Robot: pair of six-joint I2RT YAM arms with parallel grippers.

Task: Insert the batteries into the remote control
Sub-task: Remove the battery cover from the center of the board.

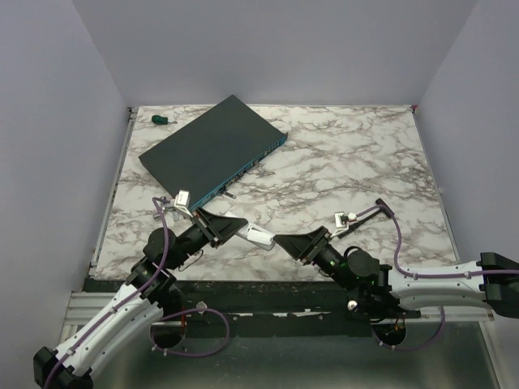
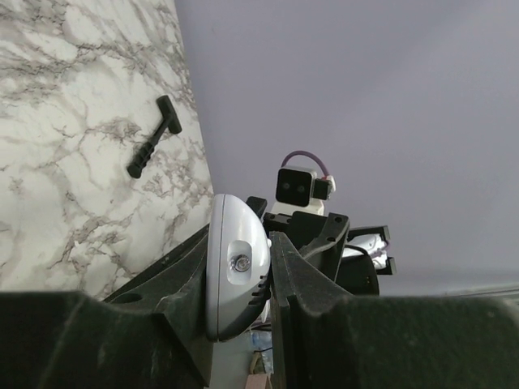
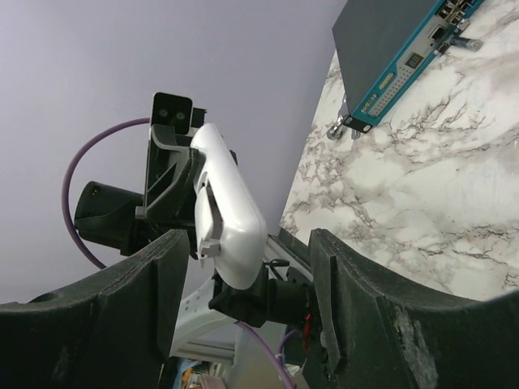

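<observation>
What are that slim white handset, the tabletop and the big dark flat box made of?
The slim white handset looks like smooth moulded plastic: glossy highlights, rounded edges, a seam. The tabletop shows white stone with grey veins, like marble, though possibly printed laminate. The big dark flat box seems matte painted sheet metal, with crisp straight edges; not certain.

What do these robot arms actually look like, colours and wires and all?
The left arm and right arm have white shells and black joints, with a purple cable looping along each. The left end effector and right end effector are black, each with two broad wedge-shaped fingers.
</observation>
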